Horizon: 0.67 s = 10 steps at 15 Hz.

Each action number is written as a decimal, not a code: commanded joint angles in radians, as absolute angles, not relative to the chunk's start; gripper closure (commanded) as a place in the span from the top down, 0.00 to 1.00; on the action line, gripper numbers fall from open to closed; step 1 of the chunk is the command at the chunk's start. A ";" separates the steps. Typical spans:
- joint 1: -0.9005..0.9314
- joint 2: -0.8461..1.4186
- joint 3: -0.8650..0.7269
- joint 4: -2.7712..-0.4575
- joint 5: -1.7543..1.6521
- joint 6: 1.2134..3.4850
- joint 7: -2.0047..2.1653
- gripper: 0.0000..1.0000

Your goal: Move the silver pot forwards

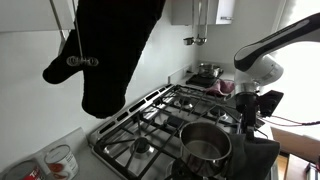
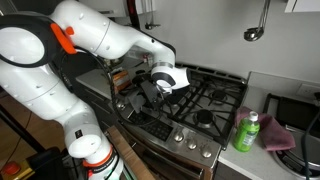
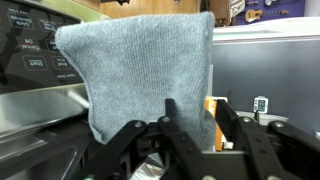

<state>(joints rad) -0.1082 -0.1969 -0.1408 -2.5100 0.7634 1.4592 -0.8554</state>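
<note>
The silver pot [image 1: 205, 143] stands upright on a burner of the gas stove [image 1: 150, 125], near the stove's front edge, grey inside and empty. My gripper [image 1: 248, 112] hangs just beyond that edge, beside the pot and apart from it. In an exterior view the gripper [image 2: 152, 90] is low over the stove's front corner, and the arm hides the pot. In the wrist view the black fingers [image 3: 196, 118] are spread with a grey towel hanging between them, in front of the oven.
A black oven mitt [image 1: 110, 50] hangs close to the camera. A smaller shiny pan [image 1: 208, 70] sits at the back. A green bottle [image 2: 248, 132] and a pink cloth [image 2: 282, 135] lie on the counter beside the stove. Tin cans stand on the near counter.
</note>
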 commanded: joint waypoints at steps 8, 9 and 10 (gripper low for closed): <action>-0.155 -0.399 -0.146 -2.507 0.599 1.539 -0.607 1.00; -0.160 -0.450 -0.145 -2.498 0.567 1.533 -0.563 1.00; -0.164 -0.481 -0.144 -2.488 0.539 1.527 -0.530 1.00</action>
